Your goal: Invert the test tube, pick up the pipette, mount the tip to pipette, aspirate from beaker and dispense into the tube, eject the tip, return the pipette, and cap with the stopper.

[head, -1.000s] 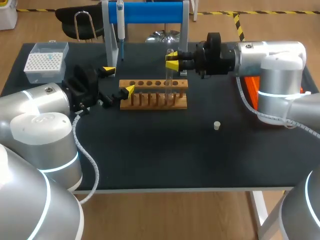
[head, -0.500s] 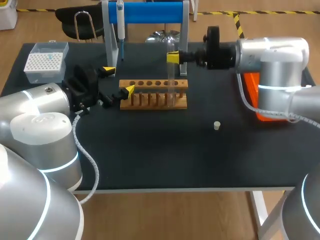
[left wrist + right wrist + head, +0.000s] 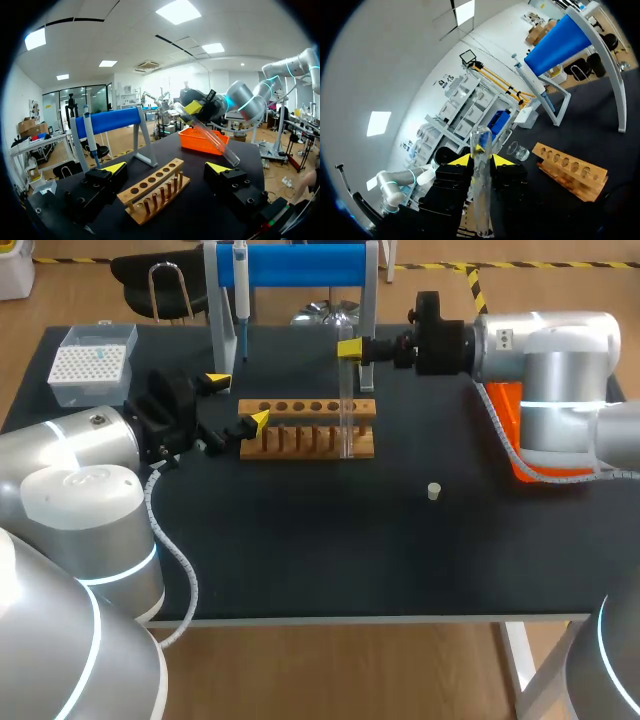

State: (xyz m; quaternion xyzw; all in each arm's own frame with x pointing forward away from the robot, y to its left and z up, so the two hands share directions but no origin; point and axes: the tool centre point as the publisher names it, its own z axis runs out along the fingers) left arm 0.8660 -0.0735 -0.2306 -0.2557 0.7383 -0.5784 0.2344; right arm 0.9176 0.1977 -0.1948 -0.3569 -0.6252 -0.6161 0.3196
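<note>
My right gripper (image 3: 350,348) is shut on a clear test tube (image 3: 346,410), held above the right end of the wooden rack (image 3: 300,440). In the right wrist view the tube (image 3: 481,195) runs between the yellow tips of the right gripper (image 3: 481,161). In the left wrist view the tube (image 3: 212,140) hangs tilted above the rack (image 3: 150,195). My left gripper (image 3: 238,400) stands open at the rack's left end, holding nothing. The pipette (image 3: 240,290) hangs on the blue stand (image 3: 300,265). A small white stopper (image 3: 434,491) lies on the black table (image 3: 300,540).
A tip box (image 3: 92,362) stands at the back left corner. An orange bin (image 3: 505,430) sits at the right under my right arm. A glass beaker (image 3: 517,150) stands to the left of the rack.
My right wrist has rotated, turning the tube with it. The tube has shifted slightly right, and its lower end now shows in front of the rack. The left arm has kept still.
</note>
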